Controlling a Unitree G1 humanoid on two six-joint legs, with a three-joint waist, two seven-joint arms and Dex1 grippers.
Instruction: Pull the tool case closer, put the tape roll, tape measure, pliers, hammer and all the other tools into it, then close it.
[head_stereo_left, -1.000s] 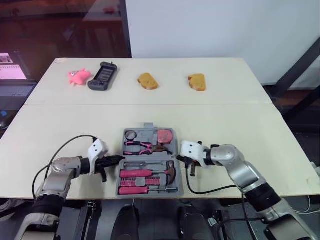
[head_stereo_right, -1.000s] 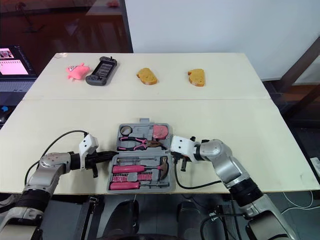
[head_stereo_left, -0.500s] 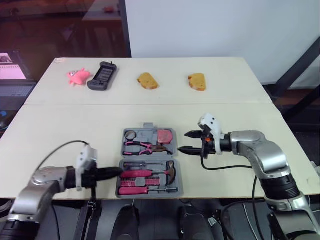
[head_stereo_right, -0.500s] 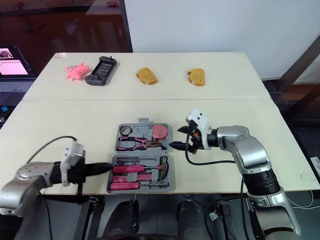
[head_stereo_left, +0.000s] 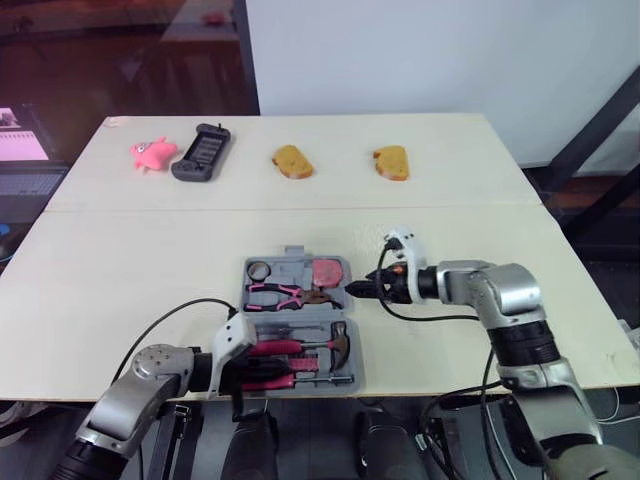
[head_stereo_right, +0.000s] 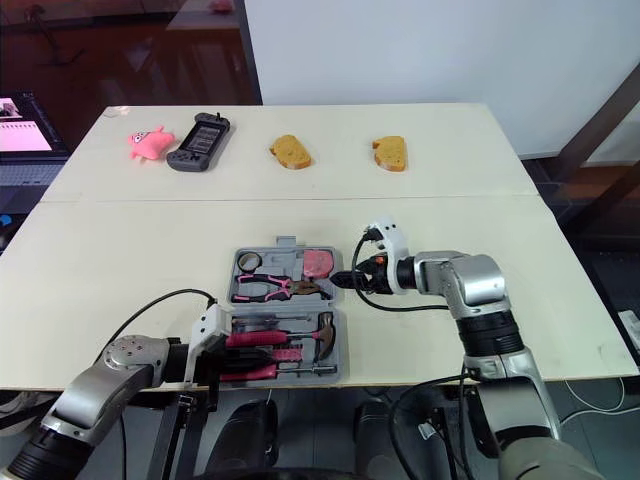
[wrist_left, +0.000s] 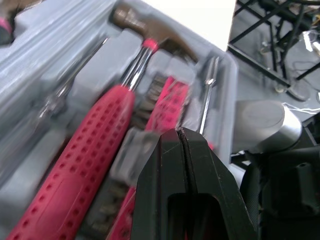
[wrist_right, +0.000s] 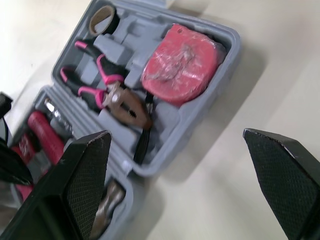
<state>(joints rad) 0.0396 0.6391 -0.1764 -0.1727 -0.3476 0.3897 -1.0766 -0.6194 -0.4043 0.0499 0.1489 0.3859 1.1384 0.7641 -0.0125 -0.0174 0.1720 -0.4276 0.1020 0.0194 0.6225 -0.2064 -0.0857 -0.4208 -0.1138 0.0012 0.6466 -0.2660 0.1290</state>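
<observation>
Fingers of the left gripper, pressed together, hang over the bit set and a screwdriver in the near half of the open tool case. Fingers of the right gripper, spread wide, point at the case's right edge, beside its far half, which holds the tape roll, pliers and tape measure. The case lies on the surface.

Legible text, labels, brands, numbers, signs: none. The tool case and the tape measure show no readable marking. The laptop screen at the table's left shows content too small to read.
</observation>
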